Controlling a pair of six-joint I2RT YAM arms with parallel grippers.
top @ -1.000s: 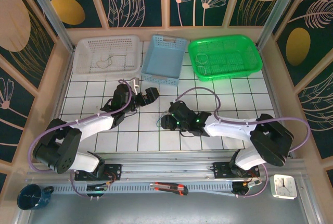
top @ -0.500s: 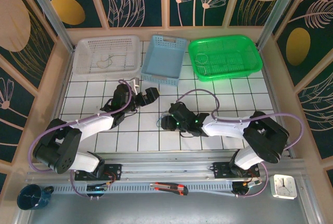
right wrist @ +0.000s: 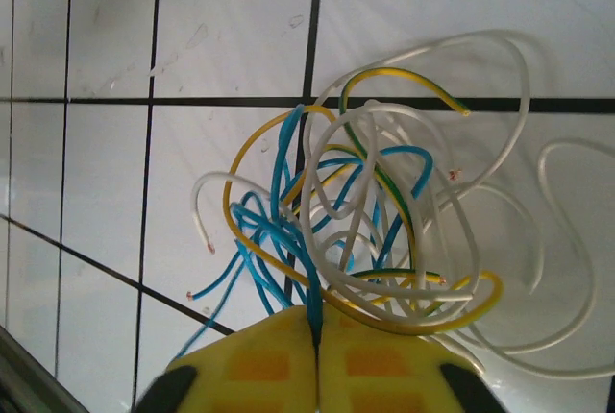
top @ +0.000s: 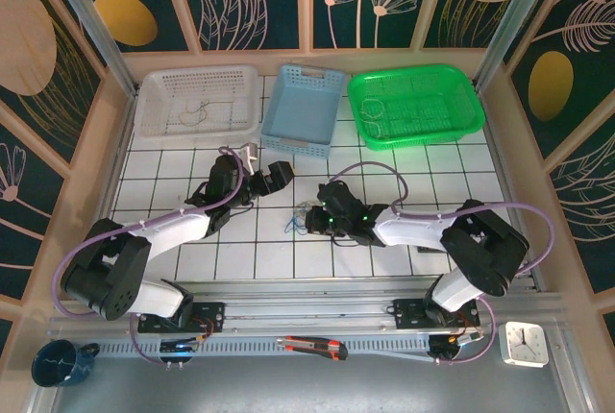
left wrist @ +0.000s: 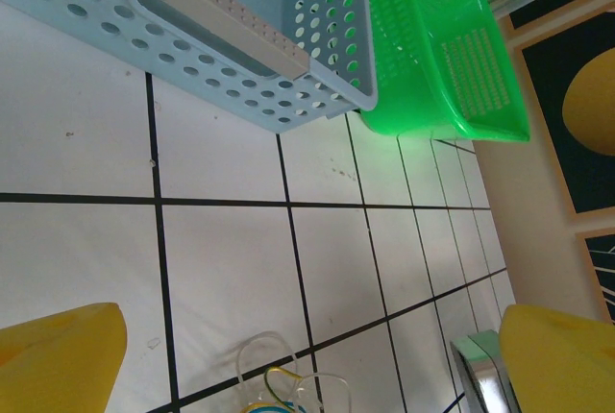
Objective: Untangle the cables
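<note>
The cables (right wrist: 375, 211) lie as one small tangle of blue, yellow, yellow-green and white wires on the tiled table. My right gripper (right wrist: 316, 322) is shut on a blue cable, which runs down into the seam between its yellow pads. From above, the tangle (top: 298, 218) sits just left of the right gripper (top: 314, 217), near the table's middle. My left gripper (top: 264, 173) hangs open up and to the left of the tangle, touching nothing. In the left wrist view the left gripper (left wrist: 312, 327) has its yellow fingers (left wrist: 58, 355) wide apart, with the cables (left wrist: 278, 371) looping at the bottom edge.
Three baskets line the far edge: a white basket (top: 149, 130) with a thin wire inside, a blue basket (top: 298, 144) and a green basket (top: 418, 137). A box cutter (top: 312, 346), a clock (top: 526, 344) and a mug (top: 58, 363) lie by the arm bases.
My right gripper has reached down to the tangle and shut on a blue cable. The left arm has not moved.
</note>
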